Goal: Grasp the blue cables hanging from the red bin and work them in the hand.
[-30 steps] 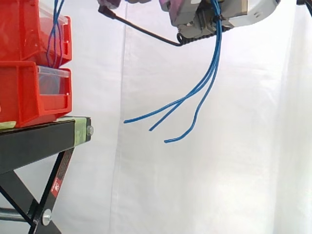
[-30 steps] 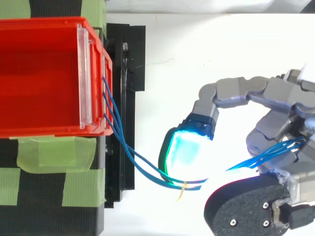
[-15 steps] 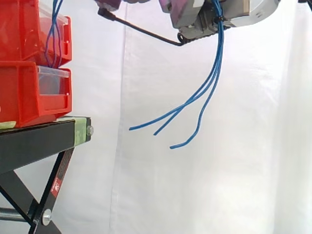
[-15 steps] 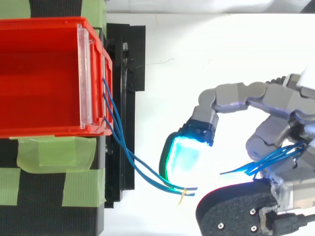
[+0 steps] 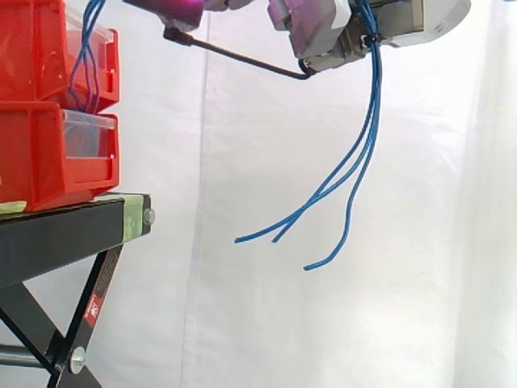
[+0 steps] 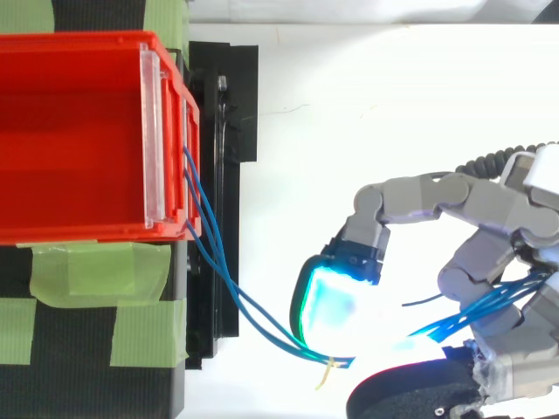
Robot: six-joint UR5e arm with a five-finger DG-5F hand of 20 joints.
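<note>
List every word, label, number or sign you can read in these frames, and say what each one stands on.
No text here can be quoted.
Red sticker on the leg of the black stand: light print, too small to read.
Red bins, blue cables and hand: no writing that I can make out.

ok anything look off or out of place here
Nothing looks damaged or spilled. The blue cables run from the red bin through the air to the hand, which grips them. Their free ends dangle loose and splayed below it. A small pale tie sticks out from the cables beside the glowing pad.
</note>
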